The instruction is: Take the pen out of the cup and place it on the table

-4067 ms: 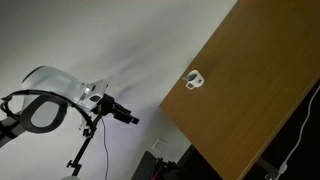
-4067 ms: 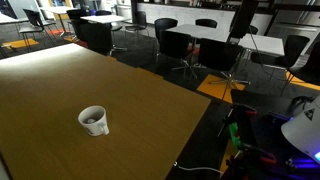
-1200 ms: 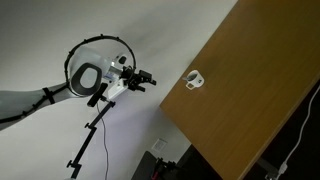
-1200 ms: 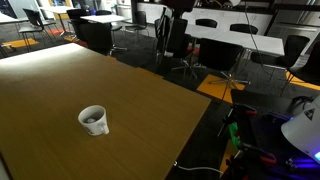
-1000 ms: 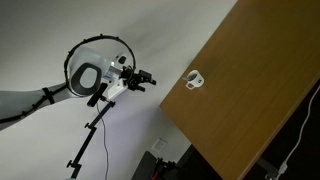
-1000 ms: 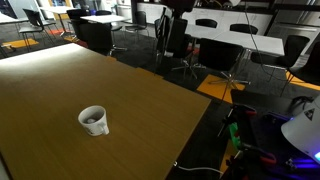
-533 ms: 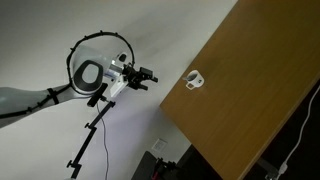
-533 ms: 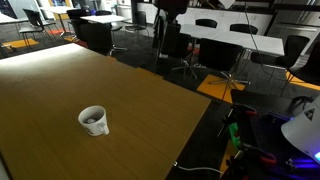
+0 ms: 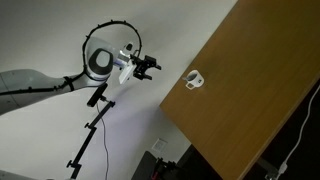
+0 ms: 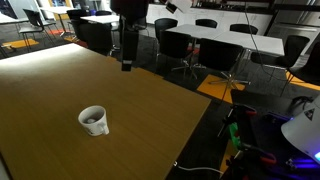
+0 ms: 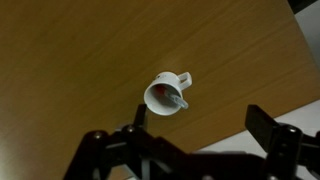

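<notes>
The small white cup [image 11: 166,92] stands upright on the light-brown wooden table [image 11: 70,60], its loop handle to one side. The red-orange pen [image 11: 174,98] with a paler tip leans inside it. The cup also shows in both exterior views [image 9: 194,79] [image 10: 93,120], where the pen is too small to make out. My gripper [image 11: 185,140] is open and empty, its two dark fingers spread wide. It hangs well above the table [image 10: 60,90], apart from the cup. It shows in both exterior views [image 9: 151,66] [image 10: 125,66].
The table's edge [image 10: 205,105] drops off to a dark floor with cables. Chairs and other tables [image 10: 200,40] stand behind. A white wall and a thin stand [image 9: 90,135] show in an exterior view beside the table [image 9: 250,90].
The arm has swung toward the table. The gripper has come closer to the cup and now hangs over the tabletop. The cup and pen have not moved.
</notes>
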Tool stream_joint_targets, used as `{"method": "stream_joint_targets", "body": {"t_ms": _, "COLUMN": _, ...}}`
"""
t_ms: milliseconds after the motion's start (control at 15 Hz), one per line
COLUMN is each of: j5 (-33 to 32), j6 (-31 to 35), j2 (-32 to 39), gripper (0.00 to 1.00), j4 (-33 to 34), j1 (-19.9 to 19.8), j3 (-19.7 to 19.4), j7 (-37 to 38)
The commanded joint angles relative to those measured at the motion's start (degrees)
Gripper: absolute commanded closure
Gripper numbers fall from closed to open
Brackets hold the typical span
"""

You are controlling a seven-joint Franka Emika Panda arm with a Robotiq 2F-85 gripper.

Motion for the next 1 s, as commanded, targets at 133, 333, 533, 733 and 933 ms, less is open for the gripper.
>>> {"method": "stream_joint_targets", "body": {"t_ms": 133, "j5": -0.90, "j6": -0.21, "j2": 11.89, "gripper": 0.00, "j4": 8.72, "j1": 1.25, "j3": 0.95, "j7": -1.96}}
{"method": "stream_joint_targets", "body": {"t_ms": 333, "j5": -5.11, "j6": 1.68, "j2": 16.43, "gripper": 0.00, "j4": 11.18, "j1": 2.65, "j3": 0.10, "j7": 0.51}}
{"method": "stream_joint_targets", "body": {"t_ms": 533, "j5": -8.89, "j6": 4.91, "j2": 20.35, "gripper": 0.00, "j4": 13.54, "j1": 3.70, "j3": -1.15, "j7": 2.86}}
{"method": "stream_joint_targets", "body": {"t_ms": 733, "j5": -10.60, "j6": 5.39, "j2": 24.59, "gripper": 0.00, "j4": 17.12, "j1": 4.71, "j3": -2.44, "j7": 5.34}}
{"method": "stream_joint_targets", "body": {"t_ms": 933, "j5": -10.71, "j6": 4.24, "j2": 28.21, "gripper": 0.00, "j4": 20.93, "j1": 5.45, "j3": -2.89, "j7": 5.41}}
